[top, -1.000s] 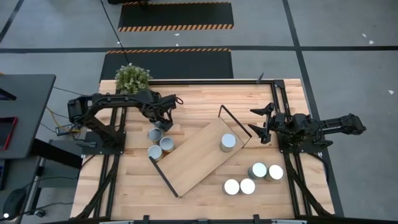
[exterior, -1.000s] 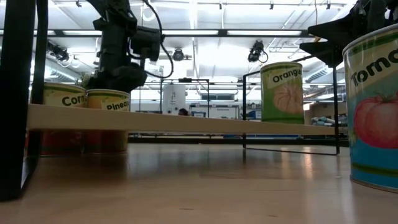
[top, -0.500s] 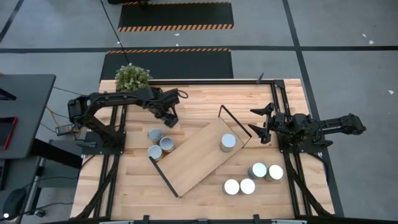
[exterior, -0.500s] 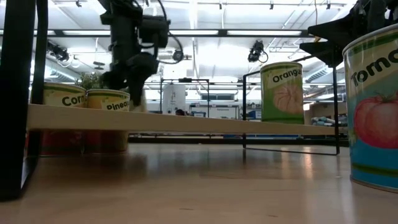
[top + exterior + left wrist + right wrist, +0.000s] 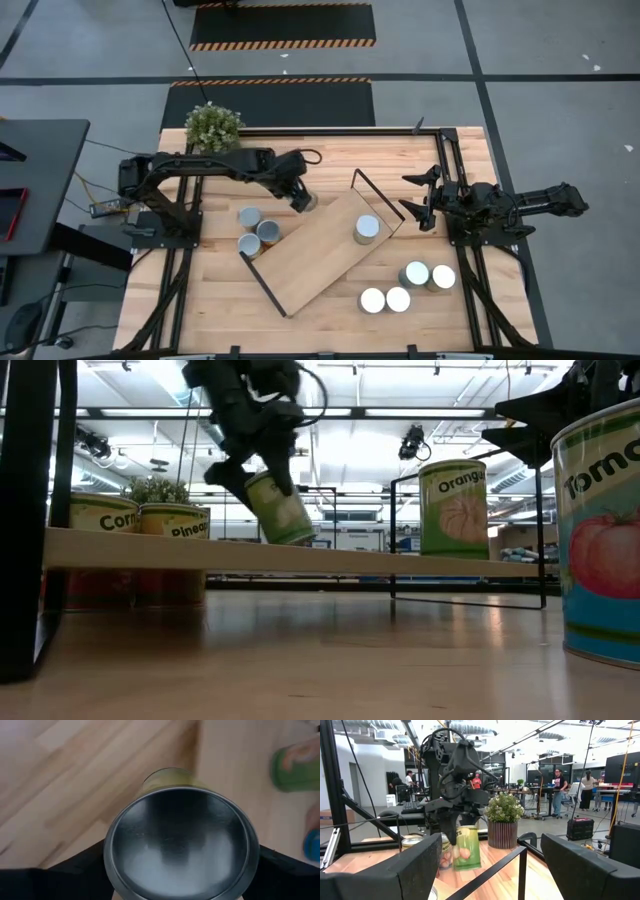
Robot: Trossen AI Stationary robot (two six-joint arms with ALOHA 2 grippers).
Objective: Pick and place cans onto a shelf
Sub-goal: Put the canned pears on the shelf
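High view: left pincer (image 5: 299,197) is carrying a clamped can (image 5: 279,508) toward the shelf (image 5: 310,255); one tin (image 5: 367,229) is shelved, seven are waiting on the desk (image 5: 330,160). Right pincer (image 5: 416,201) is idling, fingers apart.

At the centre of your left wrist view the held can (image 5: 181,847) shows a bare metal end, smooth and dully reflective inside a raised rim, while in the low view its side (image 5: 279,508) is a glossy green printed label, like the shiny paper-look labels on the orange can (image 5: 453,508) at right of centre and the tomato can (image 5: 601,530) at the right edge. The shelf (image 5: 315,255) in the middle of your high view is pale, smooth wood with a matt finish and thin black wire ends, and the tabletop (image 5: 330,160) around it is planked light wood with visible grain and a slight sheen in the low view. The left gripper (image 5: 252,465) and right gripper (image 5: 412,198) look like matt black plastic or metal.
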